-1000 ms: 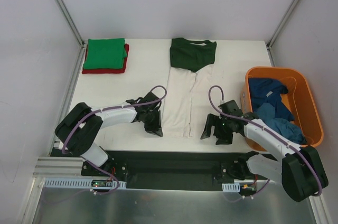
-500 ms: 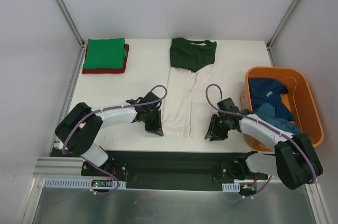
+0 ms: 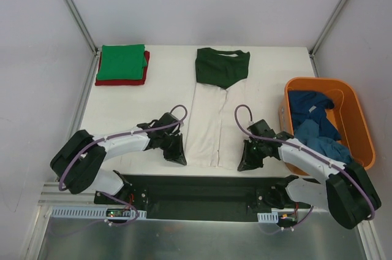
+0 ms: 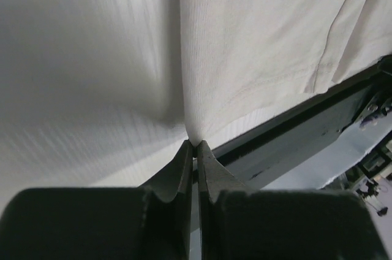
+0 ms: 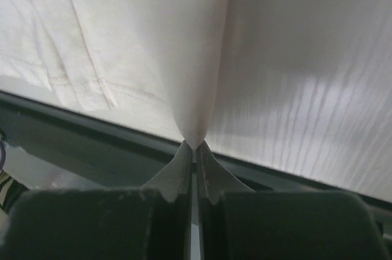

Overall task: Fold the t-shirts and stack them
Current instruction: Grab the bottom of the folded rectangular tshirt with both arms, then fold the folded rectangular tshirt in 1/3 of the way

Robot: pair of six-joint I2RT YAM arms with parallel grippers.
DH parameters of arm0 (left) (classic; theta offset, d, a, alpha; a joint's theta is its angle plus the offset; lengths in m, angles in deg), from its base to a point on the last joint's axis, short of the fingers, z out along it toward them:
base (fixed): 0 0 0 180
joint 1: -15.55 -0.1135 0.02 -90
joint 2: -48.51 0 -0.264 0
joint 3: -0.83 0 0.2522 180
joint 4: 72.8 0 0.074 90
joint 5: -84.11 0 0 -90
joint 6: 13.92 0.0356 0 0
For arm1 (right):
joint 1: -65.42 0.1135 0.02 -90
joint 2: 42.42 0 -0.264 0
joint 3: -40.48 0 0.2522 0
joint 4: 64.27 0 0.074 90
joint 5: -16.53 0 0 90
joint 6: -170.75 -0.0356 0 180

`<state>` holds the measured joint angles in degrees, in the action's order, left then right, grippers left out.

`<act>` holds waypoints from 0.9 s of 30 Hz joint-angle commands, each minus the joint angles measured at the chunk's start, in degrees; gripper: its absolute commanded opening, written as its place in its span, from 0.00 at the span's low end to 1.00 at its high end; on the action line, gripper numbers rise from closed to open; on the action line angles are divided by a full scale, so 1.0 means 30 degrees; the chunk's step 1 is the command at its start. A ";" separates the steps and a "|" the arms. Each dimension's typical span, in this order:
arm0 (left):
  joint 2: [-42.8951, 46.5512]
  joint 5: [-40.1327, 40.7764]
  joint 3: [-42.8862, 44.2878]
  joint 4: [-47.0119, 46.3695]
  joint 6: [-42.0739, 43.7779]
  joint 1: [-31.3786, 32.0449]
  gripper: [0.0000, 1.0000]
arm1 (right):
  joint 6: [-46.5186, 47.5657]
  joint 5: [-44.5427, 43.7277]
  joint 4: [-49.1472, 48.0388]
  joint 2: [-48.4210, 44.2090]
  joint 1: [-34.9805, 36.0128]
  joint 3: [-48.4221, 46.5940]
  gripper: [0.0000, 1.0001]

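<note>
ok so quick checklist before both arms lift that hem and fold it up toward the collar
1. left end effector shut on the near hem of the white t-shirt: ok
2. right end effector shut on the same hem: ok
3. shirt sides folded in, lying as a narrow strip: ok
4. way up to the dark green collar end free of other things: ok
5. green and red stack apart from the shirt: ok
6. all cloth layers caught in each grip: cannot tell

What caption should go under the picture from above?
Left pincer and right pincer pinch the white tee by its near hem; folded tees sit far left, blue tees in the tub.
</note>
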<state>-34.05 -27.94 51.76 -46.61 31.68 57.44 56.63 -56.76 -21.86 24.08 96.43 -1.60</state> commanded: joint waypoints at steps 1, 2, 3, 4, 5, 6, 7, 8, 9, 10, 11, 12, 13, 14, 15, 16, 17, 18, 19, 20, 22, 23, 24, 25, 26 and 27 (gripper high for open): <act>0.2352 -0.2697 -0.2070 0.0633 -0.1105 -0.0047 0.00 | -0.0572 0.2160 0.2491 -0.1949 0.0855 0.0415 0.01; 0.2733 -0.2962 -0.2309 0.0692 -0.1281 -0.0018 0.00 | -0.0980 0.2774 0.2783 -0.2445 0.1089 0.0386 0.01; 0.3403 -0.3255 -0.2456 0.0750 -0.1573 0.0011 0.00 | -0.1216 0.2896 0.2873 -0.2740 0.1758 0.0357 0.00; 0.3729 -0.3664 -0.2632 0.0925 -0.1750 0.0041 0.00 | -0.1421 0.3100 0.2903 -0.3033 0.2113 0.0270 0.01; 0.4051 -0.3755 -0.2662 0.1013 -0.1868 0.0041 0.00 | -0.1655 0.3566 0.2816 -0.3384 0.2348 0.0211 0.01; 0.4693 -0.3814 -0.2605 0.1101 -0.2014 0.0041 0.00 | -0.1687 0.4818 0.2641 -0.3416 0.2554 0.0123 0.01; 0.4960 -0.3786 -0.2372 0.1218 -0.2045 0.0041 0.00 | -0.1600 0.5091 0.2843 -0.3388 0.2527 -0.0139 0.01; 0.5166 -0.3669 -0.2051 0.1393 -0.1900 0.0041 0.00 | -0.1396 0.4949 0.3222 -0.3329 0.2527 -0.0838 0.01; 0.5313 -0.3436 -0.1699 0.1627 -0.1405 0.0012 0.00 | -0.0698 0.3962 0.4125 -0.3271 0.2498 -0.1396 0.01; 0.5343 -0.3173 -0.0913 0.1804 -0.1110 0.0012 0.00 | -0.0343 0.3401 0.4540 -0.3212 0.2468 -0.1923 0.01; 0.5257 -0.2706 -0.0528 0.2066 -0.0875 -0.0133 0.00 | 0.0038 0.2873 0.4921 -0.2921 0.2352 -0.3089 0.01; 0.5024 -0.2585 -0.0176 0.2098 -0.0438 -0.0222 0.00 | 0.0825 0.2230 0.5302 -0.2687 0.2032 -0.3709 0.01; 0.4819 -0.2439 0.0524 0.2127 -0.0231 -0.0426 0.00 | 0.1123 0.1962 0.5335 -0.2452 0.1826 -0.4209 0.01; 0.4613 -0.2177 0.0908 0.2157 -0.0025 -0.0805 0.00 | 0.1387 0.1582 0.5364 -0.1986 0.1679 -0.4823 0.01; 0.4147 -0.2000 0.1347 0.2157 0.0441 -0.1070 0.00 | 0.1563 0.0824 0.5277 -0.1720 0.1329 -0.5757 0.00; 0.3911 -0.1708 0.2192 0.2157 0.0648 -0.1217 0.00 | 0.1971 0.0440 0.5218 -0.1514 0.1151 -0.6201 0.01; 0.3763 -0.1357 0.2665 0.2157 0.0824 -0.1364 0.00 | 0.2120 0.0146 0.5276 -0.1077 0.0976 -0.6525 0.01; 0.3385 -0.0455 0.3075 0.2157 0.1261 -0.1539 0.00 | 0.2209 -0.0292 0.5160 -0.0928 0.0481 -0.6760 0.01; 0.3178 -0.0039 0.3921 0.2157 0.1382 -0.1657 0.00 | 0.2500 -0.0412 0.4985 -0.0781 0.0215 -0.7227 0.01; 0.2915 0.0284 0.4364 0.2157 0.1470 -0.1861 0.00 | 0.2590 -0.0530 0.4838 -0.0490 -0.0078 -0.7434 0.01; 0.2037 0.1047 0.5823 0.2157 0.1704 -0.2331 0.00 | 0.2941 -0.1289 0.4282 -0.0225 -0.0957 -0.8397 0.01; 0.1656 0.0991 0.6355 0.2157 0.1792 -0.2506 0.00 | 0.3116 -0.2076 0.4106 0.0067 -0.1192 -0.8751 0.01; 0.0898 0.0845 0.6854 0.2157 0.2054 -0.2827 0.00 | 0.3205 -0.2374 0.3960 0.0215 -0.1629 -0.9045 0.01; 0.0485 0.0873 0.7845 0.2128 0.2144 -0.2975 0.00 | 0.3351 -0.2551 0.3784 0.0361 -0.1807 -0.9599 0.01; -0.0332 0.0815 0.8377 0.2099 0.2261 -0.3122 0.00 | 0.3729 -0.2610 0.3608 0.0769 -0.2186 -0.9865 0.01; -0.0746 0.0756 0.8904 0.2098 0.2552 -0.3297 0.00 | 0.3936 -0.2582 0.3577 0.1034 -0.2393 -1.0129 0.01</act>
<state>-31.61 -27.67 71.85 -40.21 35.40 49.35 64.45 -60.17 -8.79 25.18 91.75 -26.74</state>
